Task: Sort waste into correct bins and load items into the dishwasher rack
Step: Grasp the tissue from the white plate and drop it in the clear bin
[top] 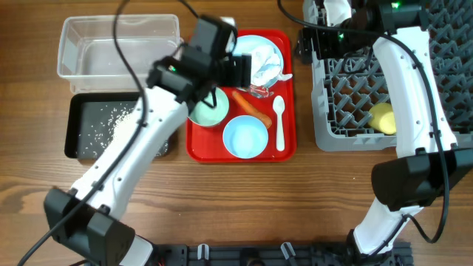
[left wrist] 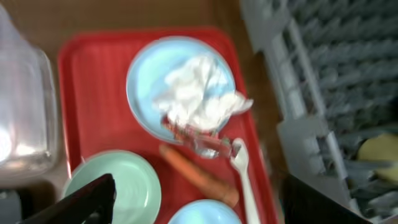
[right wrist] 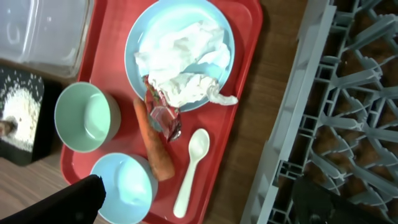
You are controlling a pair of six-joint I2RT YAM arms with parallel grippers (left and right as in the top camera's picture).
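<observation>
Waste sorting in hand, I reckon. Left gripper [left wrist: 199, 190] hovers spread wide, empty, above crumpled white tissue [left wrist: 196, 93] on large light blue round plate [left wrist: 146, 68]. Right gripper [right wrist: 196, 193] likewise spread, empty. Next: drop, pinch tissue, carry to deeper clear plastic rectangular tub [top: 118, 44].

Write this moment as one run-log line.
rice in black tray | cup in rack | tissue, wrapper, carrot, spoon, plate, green bowl, blue bowl on red tray | left gripper open | right gripper open

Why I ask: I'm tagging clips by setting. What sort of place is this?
Likely a lab table staging kitchen cleanup: dishwasher rack, red meal tray, two robot arms.
</observation>
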